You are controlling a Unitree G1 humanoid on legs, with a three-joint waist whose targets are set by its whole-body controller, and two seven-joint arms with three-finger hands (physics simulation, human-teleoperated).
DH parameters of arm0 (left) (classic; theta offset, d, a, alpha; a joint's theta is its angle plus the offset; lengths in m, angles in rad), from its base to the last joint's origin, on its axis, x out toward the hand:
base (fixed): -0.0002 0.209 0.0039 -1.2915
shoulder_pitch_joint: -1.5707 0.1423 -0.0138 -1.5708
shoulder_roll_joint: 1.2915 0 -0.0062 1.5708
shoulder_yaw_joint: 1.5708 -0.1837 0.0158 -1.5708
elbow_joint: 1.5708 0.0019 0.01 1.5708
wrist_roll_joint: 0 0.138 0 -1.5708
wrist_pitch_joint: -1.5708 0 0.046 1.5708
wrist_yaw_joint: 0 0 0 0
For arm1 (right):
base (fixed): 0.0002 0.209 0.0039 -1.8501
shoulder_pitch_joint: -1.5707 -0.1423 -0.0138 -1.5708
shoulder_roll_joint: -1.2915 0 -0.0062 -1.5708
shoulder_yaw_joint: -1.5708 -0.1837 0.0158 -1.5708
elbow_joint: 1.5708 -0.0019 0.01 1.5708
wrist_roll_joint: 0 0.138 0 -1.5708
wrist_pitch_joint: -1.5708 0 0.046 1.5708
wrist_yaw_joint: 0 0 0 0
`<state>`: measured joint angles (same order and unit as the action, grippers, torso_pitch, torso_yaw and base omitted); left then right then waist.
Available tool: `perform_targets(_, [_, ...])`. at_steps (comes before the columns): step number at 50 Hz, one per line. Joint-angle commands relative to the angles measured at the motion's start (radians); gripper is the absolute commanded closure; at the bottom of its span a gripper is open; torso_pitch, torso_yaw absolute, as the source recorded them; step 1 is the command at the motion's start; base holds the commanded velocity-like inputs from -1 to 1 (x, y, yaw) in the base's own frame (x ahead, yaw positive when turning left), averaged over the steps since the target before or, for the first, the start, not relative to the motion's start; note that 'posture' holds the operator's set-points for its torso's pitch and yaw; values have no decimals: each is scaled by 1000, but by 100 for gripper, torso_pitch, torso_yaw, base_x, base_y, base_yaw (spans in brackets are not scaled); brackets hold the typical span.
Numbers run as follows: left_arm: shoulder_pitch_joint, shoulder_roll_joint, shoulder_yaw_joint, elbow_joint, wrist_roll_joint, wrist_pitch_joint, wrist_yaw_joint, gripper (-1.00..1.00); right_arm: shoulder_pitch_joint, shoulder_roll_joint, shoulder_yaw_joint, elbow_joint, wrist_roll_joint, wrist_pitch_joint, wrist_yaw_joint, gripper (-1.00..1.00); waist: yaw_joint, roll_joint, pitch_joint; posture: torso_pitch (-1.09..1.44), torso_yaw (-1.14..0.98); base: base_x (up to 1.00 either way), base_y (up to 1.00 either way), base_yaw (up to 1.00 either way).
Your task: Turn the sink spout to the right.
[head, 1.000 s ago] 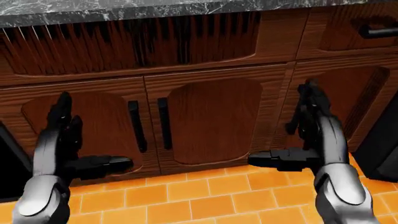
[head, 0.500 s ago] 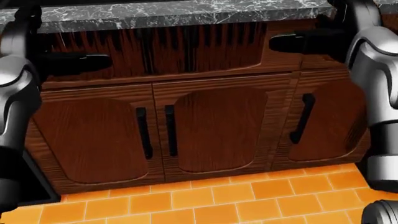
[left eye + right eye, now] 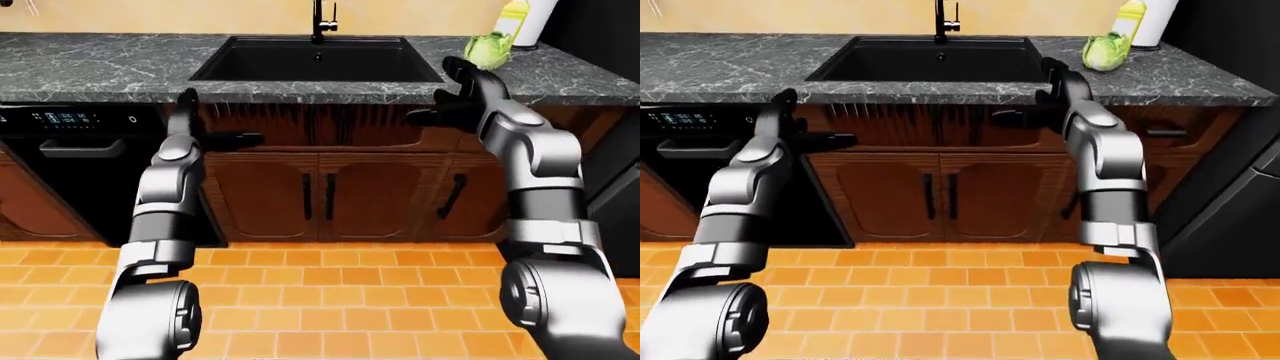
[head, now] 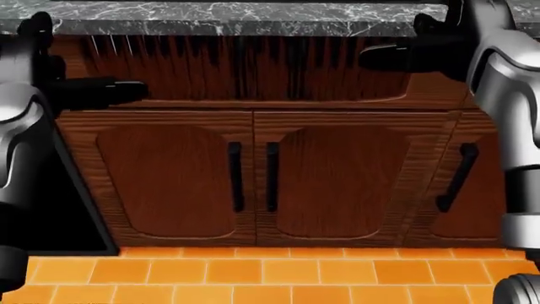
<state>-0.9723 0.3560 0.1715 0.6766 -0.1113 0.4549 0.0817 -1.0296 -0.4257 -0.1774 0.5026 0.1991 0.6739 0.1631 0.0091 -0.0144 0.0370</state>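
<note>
Left-eye view: black sink (image 3: 316,60) set in grey stone counter (image 3: 90,71); faucet (image 3: 320,19) upright at top middle, spout direction unclear. Green cabbage (image 3: 487,49) right of sink. Left hand (image 3: 195,124) and right hand (image 3: 462,94) raised at counter edge, fingers spread, holding nothing.

Head view: wooden cabinet doors (image 4: 253,183), orange tiled floor (image 4: 253,272).

Right-eye view: dishwasher (image 3: 685,142) at left.

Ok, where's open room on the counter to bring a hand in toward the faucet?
Counter left of the sink is bare, and the basin itself is open below the faucet. Right of the sink is crowded: a cabbage and bottle.
</note>
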Motion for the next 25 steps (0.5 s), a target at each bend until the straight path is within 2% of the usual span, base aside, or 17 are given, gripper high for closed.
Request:
perform_targets(1, [-51, 12, 4, -58, -2, -32, -2, -100, -35, -23, -19, -41, -5, -18, -7, -100, -6, 13, -45, 0, 0, 7, 0, 0])
perform_targets(4, [-51, 12, 4, -49, -2, -39, -3, -100, -36, -27, -22, -54, -5, -5, -11, -100, -6, 5, -42, 0, 0, 7, 0, 0])
perform_targets(6, [-54, 14, 5, -51, -3, -37, -3, -100, -39, -28, -22, -54, -6, -3, -12, -100, -8, -21, -41, 0, 0, 8, 0, 0])
perform_targets(7, [-55, 15, 5, -52, -3, -35, -3, -100, -40, -28, -22, -54, -7, -4, -12, -100, -8, -47, -39, 0, 0, 8, 0, 0])
perform_targets(9, [-54, 15, 5, -60, -5, -30, -3, -100, -40, -25, -21, -51, -7, -8, -12, -100, -10, -28, -35, 0, 0, 7, 0, 0])
perform_targets(10, [-53, 15, 5, -62, -5, -30, -3, -100, -41, -25, -20, -50, -7, -9, -12, -100, -4, -38, -35, 0, 0, 8, 0, 0])
perform_targets(13, [-56, 16, 5, -56, -5, -32, -3, -100, -50, -25, -18, -37, -11, -14, -11, -100, -5, -32, -45, 0, 0, 8, 0, 0])
perform_targets(17, [-49, 18, 5, -79, -5, -17, -2, -100, -58, -21, -15, -14, -16, -29, -9, -100, -4, -10, -36, 0, 0, 8, 0, 0])
perform_targets(21, [-49, 17, 7, -83, -7, -13, 0, -100, -59, -20, -14, -13, -18, -28, -9, -100, -8, 29, -40, 0, 0, 7, 0, 0])
perform_targets(23, [-44, 18, 8, -94, -8, -7, 0, -100, -57, -23, -16, -26, -18, -18, -8, -100, -13, 62, -41, 0, 0, 7, 0, 0])
perform_targets(25, [-42, 20, 9, -103, -10, -1, 0, -100, -55, -27, -19, -37, -17, -10, -8, -100, -18, 122, -53, 0, 0, 8, 0, 0])
